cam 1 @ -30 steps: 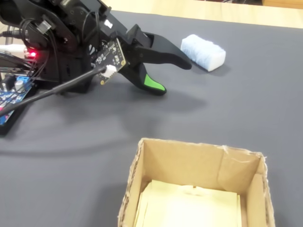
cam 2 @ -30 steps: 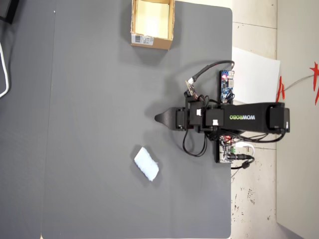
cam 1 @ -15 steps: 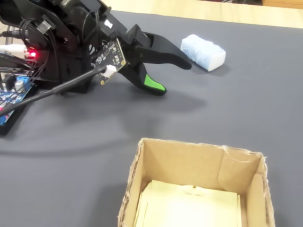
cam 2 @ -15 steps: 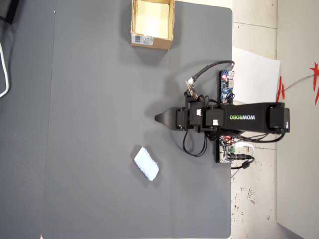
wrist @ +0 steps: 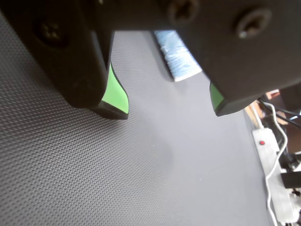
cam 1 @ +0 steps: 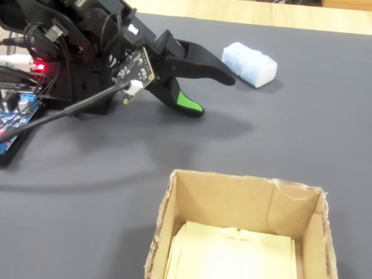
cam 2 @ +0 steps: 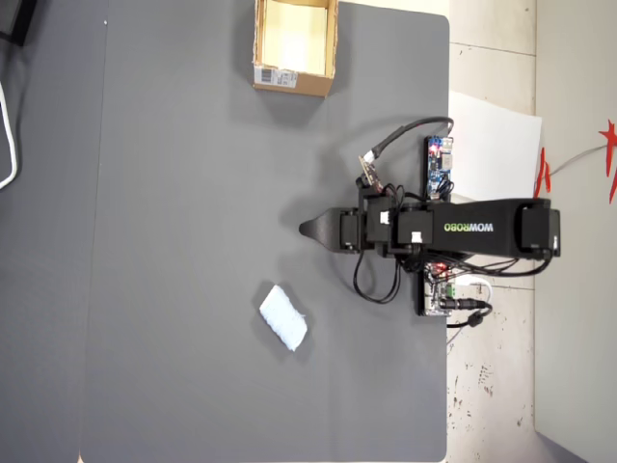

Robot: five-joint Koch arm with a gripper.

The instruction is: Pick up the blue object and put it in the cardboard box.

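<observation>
The blue object (cam 1: 250, 64) is a small pale blue-white pad lying flat on the dark mat, clear of the arm. From overhead the blue object (cam 2: 283, 316) sits below and left of my gripper (cam 2: 307, 230). In the wrist view the pad (wrist: 176, 59) shows beyond the gap between my green-lined jaws. My gripper (cam 1: 214, 95) hangs low over the mat, open and empty, with the pad a short way past its tips. The gripper (wrist: 169, 110) holds nothing. The cardboard box (cam 1: 221, 203) stands open at the near edge, pale yellow inside. The box (cam 2: 294, 81) has a barcode label.
A blue circuit board (cam 2: 440, 166) and cables lie beside the arm's base at the mat's right edge. White paper (cam 2: 496, 145) lies on the floor beyond. A white power strip (wrist: 277, 179) lies off the mat in the wrist view.
</observation>
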